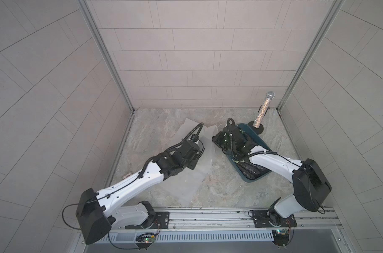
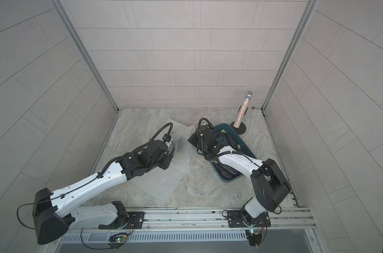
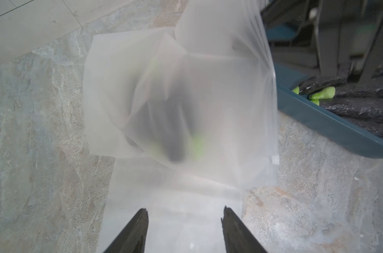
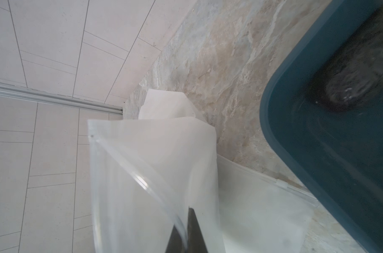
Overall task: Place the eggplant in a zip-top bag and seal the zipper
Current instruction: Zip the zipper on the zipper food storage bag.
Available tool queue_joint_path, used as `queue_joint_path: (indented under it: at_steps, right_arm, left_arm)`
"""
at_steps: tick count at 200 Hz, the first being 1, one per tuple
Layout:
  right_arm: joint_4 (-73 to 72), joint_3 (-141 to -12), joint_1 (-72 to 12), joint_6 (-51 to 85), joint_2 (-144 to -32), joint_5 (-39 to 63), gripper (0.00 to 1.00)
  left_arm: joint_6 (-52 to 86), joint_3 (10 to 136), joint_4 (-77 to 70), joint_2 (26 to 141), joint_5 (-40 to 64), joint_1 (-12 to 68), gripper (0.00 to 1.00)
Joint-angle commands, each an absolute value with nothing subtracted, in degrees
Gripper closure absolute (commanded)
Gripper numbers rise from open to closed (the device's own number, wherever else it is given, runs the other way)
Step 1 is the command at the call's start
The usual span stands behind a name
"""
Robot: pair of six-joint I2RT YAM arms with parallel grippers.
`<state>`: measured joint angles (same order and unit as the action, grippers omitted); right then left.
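The frosted zip-top bag stands up from the table, and a dark eggplant with a green stem shows blurred through its plastic. My left gripper is open just short of the bag, with nothing between its fingers and flat plastic below them. My right gripper is shut on the zip-top bag at its open rim, holding the mouth up. The clear zipper strip curves away from the fingers, unsealed. In both top views the bag lies between the two arms.
A dark teal bin sits under my right arm and holds more eggplants. A glittery microphone stands on a black base at the back right. Another flat bag lies beside the bin. Tiled walls close three sides.
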<state>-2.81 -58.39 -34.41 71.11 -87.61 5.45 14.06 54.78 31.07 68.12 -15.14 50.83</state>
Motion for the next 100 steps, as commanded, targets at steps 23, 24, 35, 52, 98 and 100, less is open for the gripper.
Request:
queue_joint_path:
  at_steps: [23, 24, 35, 52, 98, 100]
  right_arm:
    - [-4.84, -59.32, -33.16, 75.78, -86.28, 4.25, 1.00]
    - [-4.88, -59.28, -33.11, 75.86, -86.25, 4.28, 1.00]
    - [-5.28, -59.48, -32.66, 76.46, -86.29, 4.90, 1.00]
    - [-4.75, -60.01, -32.26, 76.46, -86.06, 5.02, 1.00]
    - [-4.81, -60.38, -32.17, 77.21, -85.43, 5.40, 1.00]
    - [-4.83, -60.36, -32.17, 77.24, -85.43, 5.37, 1.00]
  left_arm:
    - [11.52, 46.16, 15.02, 67.50, -24.47, 58.14, 0.35]
    - [11.30, 45.93, 14.54, 67.50, -24.63, 58.29, 0.35]
    - [9.73, 42.95, 9.28, 67.42, -25.48, 59.55, 0.34]
    - [9.30, 39.63, 3.64, 67.57, -25.65, 59.85, 0.33]
    - [8.44, 39.13, -1.75, 75.23, -27.50, 61.52, 0.23]
    - [8.55, 39.23, -1.89, 75.63, -27.66, 61.52, 0.23]
